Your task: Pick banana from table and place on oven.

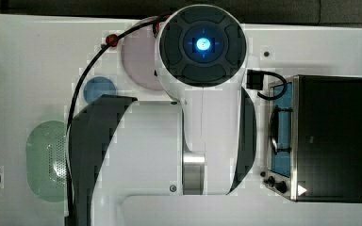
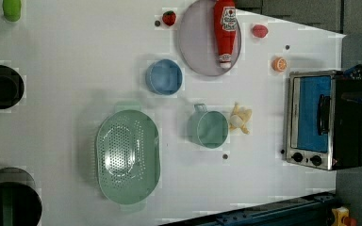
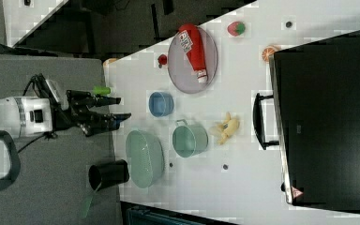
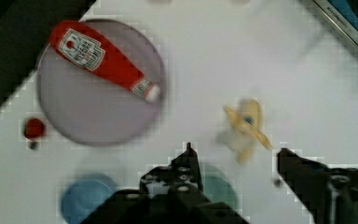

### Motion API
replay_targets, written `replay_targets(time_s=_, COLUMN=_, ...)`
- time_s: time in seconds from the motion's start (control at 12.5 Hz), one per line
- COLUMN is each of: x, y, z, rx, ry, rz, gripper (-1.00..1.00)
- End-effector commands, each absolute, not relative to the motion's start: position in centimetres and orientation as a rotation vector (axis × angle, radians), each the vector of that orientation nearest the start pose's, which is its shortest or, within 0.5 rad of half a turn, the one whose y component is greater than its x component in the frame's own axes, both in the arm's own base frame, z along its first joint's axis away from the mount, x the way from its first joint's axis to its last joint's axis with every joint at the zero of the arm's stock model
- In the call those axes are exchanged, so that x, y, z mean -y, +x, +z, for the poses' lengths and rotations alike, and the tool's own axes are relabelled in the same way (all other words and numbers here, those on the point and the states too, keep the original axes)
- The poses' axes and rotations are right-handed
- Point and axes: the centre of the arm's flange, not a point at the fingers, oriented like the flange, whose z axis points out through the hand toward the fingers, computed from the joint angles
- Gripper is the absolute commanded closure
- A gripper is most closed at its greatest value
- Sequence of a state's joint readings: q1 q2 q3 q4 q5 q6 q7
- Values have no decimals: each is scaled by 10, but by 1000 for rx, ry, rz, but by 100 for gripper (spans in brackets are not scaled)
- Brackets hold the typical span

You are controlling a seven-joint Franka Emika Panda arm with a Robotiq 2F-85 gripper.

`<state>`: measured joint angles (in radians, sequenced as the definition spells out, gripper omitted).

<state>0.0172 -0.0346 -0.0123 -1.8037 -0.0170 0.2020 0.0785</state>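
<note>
The small pale yellow, half-peeled toy banana [image 2: 241, 118] lies on the large white flat tabletop [image 2: 75, 52], just beside the mint green cup with a handle [image 2: 208, 128] and between that cup and the boxy toaster oven [image 2: 324, 120] with its black top, steel front frame, bluish glass door and black knobs. In the right view the banana [image 3: 226, 126] sits near the oven's black handle bar [image 3: 258, 121] but clear of it. Nothing rests on the oven's dark top [image 3: 328, 112].

The black gripper [image 3: 120, 108] hangs in the air well away from the banana, its two fingers spread apart with nothing between them; in the wrist view the gripper [image 4: 235, 156] frames bare table, with the banana [image 4: 246, 127] lying close ahead of the fingertips.

Further out, a round blue bowl [image 2: 164, 76] stands near the cup, and beyond it a red ketchup bottle [image 2: 225, 31] lies on its side across a round greyish-lilac plate [image 2: 195, 42]. A round orange slice [image 2: 279, 64] sits near the oven's corner, a small red strawberry-like piece [image 2: 169, 18] beside the plate, and a pinkish-red fruit piece [image 2: 259, 31] on the plate's other side. A large oval mint green colander [image 2: 127, 157] rests toward the left view's lower middle.

From the top view, the white arm [image 1: 202, 94] covers much of the table, beside the oven [image 1: 327, 139].
</note>
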Motion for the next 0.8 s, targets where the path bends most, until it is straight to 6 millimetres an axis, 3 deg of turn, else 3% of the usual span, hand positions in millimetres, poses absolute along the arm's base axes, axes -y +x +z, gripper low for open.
replay_targets(time_s=0.08, x=30, y=393, z=618, rx=-1497, ry=-2756, rz=-40, gripper=-58)
replay_targets(time_s=0.24, x=30, y=392, z=619, rx=-1497, ry=-2756, rz=-41, gripper=-100)
replay_targets(time_s=0.56, x=30, y=399, z=603, rx=-1502, ry=-2768, rz=-4, gripper=-100)
replay_targets(time_s=0.8, x=29, y=420, z=554, rx=-1503, ry=-2777, rz=19, gripper=-100)
